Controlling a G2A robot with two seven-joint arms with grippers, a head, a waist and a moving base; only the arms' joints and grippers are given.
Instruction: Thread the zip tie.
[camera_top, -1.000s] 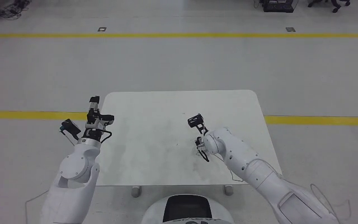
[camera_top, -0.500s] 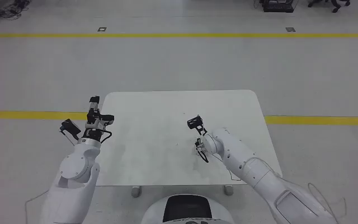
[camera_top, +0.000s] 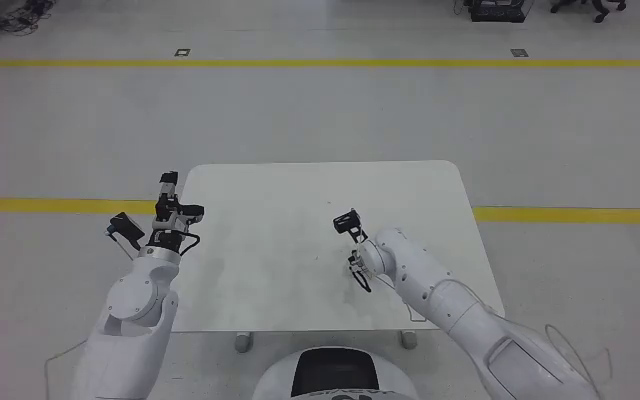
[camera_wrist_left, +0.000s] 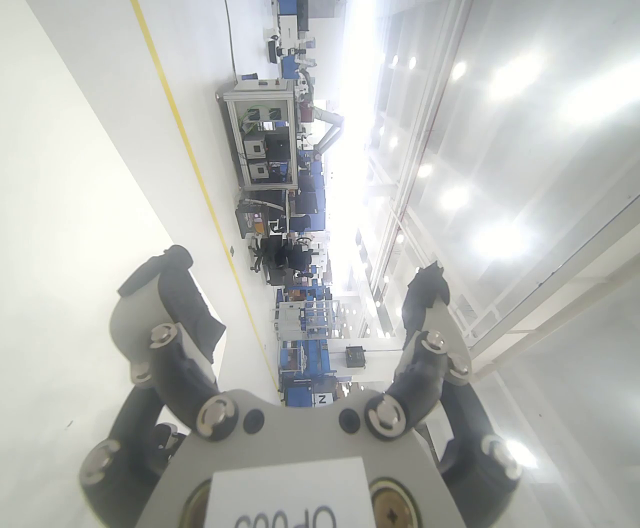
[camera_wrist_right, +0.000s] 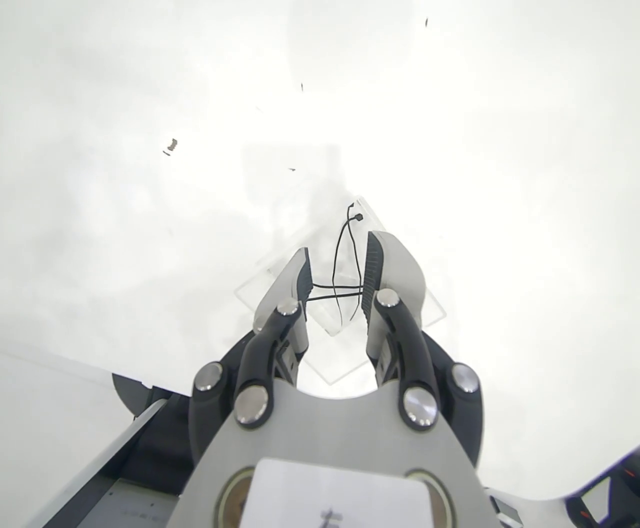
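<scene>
Zip tie (camera_wrist_right: 334, 286) shows in the right wrist view as thin black strands lying on a clear plate (camera_wrist_right: 327, 357), which sits flat on the white table (camera_top: 300, 200). Two strands curve lengthwise up the plate towards a small black head at its far corner, and two more run crosswise, so that they span the gap between the finger pads (I cannot tell whether this is one tie looped over itself or several). The right gripper (camera_wrist_right: 337, 245) is directly above the plate with its fingers apart, one to each side of the lengthwise strands. The crosswise strands reach both pads, but whether the pads actually touch them is not clear. In the top view the right gripper (camera_top: 356, 275) points down at the table, towards the near edge and a little right of the middle.

The left gripper (camera_top: 172, 205) is at the table's left edge, well apart from the plate. Its wrist view looks out across the room, and the left gripper (camera_wrist_left: 300, 262) has its two dark fingers spread wide with nothing between them
</scene>
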